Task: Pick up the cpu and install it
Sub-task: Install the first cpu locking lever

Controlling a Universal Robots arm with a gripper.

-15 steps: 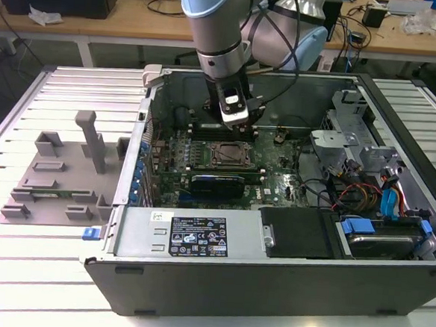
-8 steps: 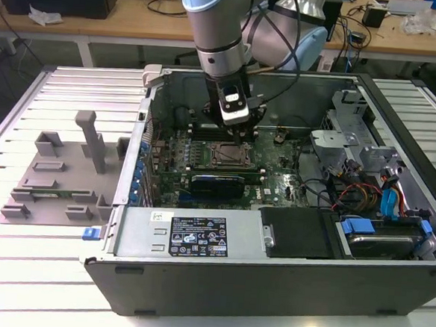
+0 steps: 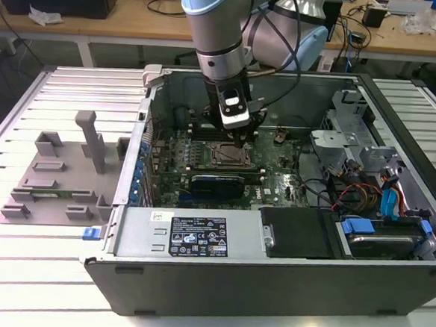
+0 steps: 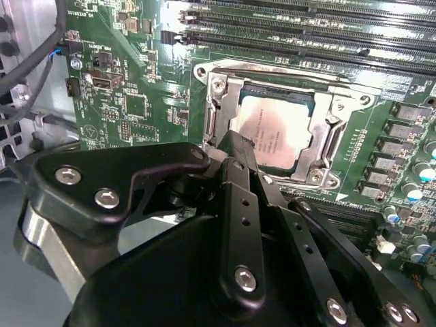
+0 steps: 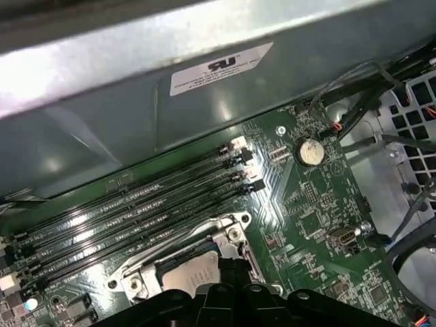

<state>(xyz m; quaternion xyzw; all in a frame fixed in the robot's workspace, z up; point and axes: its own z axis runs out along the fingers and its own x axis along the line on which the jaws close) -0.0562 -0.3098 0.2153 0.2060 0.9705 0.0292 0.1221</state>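
1. The cpu (image 4: pixel 272 129) is a small flat square chip with a silvery-grey top plate and faint print. In both wrist views it lies inside the socket frame (image 4: pixel 327 146) on the green motherboard (image 4: pixel 136 102).
2. The end effector (image 4: pixel 235 146) hangs over the socket's edge, its black fingers (image 4: pixel 238 170) drawn together to a narrow tip. Nothing shows between them, and contact with the chip cannot be judged.
3. In the exterior view the end effector (image 3: pixel 243 144) stands inside the open computer case (image 3: pixel 195 282), directly above the socket.
4. The black linkage covers one edge of the chip, and the first wrist view (image 5: pixel 194 276) cuts off its lower part.
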